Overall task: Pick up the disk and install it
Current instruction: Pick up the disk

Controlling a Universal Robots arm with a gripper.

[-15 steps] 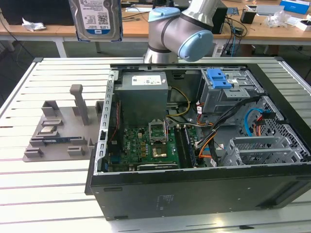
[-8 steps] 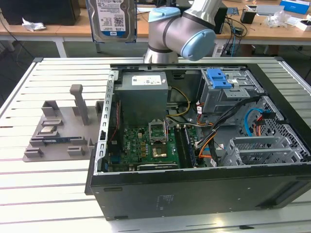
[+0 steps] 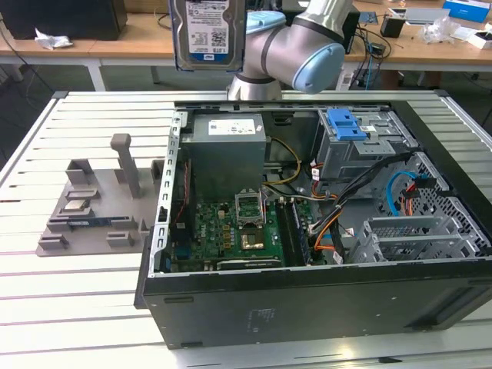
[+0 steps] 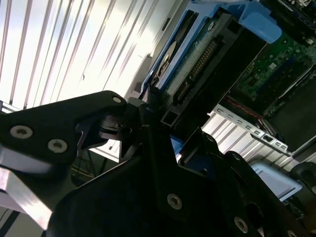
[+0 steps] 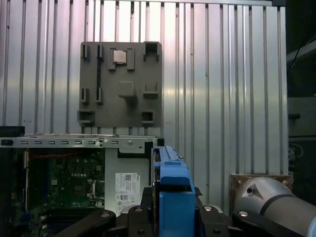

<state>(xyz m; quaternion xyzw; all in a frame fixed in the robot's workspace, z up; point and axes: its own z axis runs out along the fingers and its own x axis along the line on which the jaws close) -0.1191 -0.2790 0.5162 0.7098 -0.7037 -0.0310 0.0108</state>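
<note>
Disk (image 3: 209, 31) hangs upright in the air, label toward the exterior camera, high over the far side of the open computer case (image 3: 307, 307) — near the grey power-supply box (image 3: 227, 146). In the first wrist view I see the gripper (image 5: 172, 200) clamped on its blue-framed edges. A grey fixture tray (image 3: 92, 207) lies on the slatted table (image 3: 77, 307) — at the exterior view's left of the case.

Bright, even light fills the exterior view. In the second wrist view, glare washes out the slatted table (image 4: 69, 54), while the foreground sits dark.
</note>
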